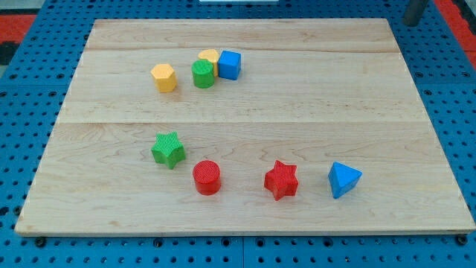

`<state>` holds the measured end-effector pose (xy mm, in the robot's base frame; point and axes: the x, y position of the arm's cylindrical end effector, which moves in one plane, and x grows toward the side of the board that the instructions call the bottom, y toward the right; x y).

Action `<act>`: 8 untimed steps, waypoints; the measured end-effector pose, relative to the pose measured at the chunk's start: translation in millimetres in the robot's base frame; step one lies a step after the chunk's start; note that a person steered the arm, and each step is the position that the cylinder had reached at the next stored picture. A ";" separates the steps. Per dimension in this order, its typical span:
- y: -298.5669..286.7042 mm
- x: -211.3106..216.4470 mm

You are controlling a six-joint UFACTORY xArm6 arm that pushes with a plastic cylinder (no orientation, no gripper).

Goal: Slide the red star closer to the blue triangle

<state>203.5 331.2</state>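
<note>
Wooden board (297, 82) lies on blue pegboard (30, 82). Upper left: yellow hexagonal block (163, 77); beside it, green cylinder (202, 74), second yellow block (209, 58) and blue cube (230, 65) clustered, touching. Lower left: green star (169, 150), red cylinder (207, 178) near it.

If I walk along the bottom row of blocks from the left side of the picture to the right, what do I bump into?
green star → red cylinder → red star → blue triangle. My tip's very end is visible; only a bit of rod shows at the view's top right, far from these blocks.
</note>
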 end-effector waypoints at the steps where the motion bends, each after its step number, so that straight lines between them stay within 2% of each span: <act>1: 0.0 0.3; 2: 0.0 1.8; 3: 13.4 24.7; 4: 11.7 82.0; 5: -47.9 130.2; 6: -136.8 154.0; 7: -226.5 219.2; 8: -307.7 257.4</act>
<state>460.8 23.5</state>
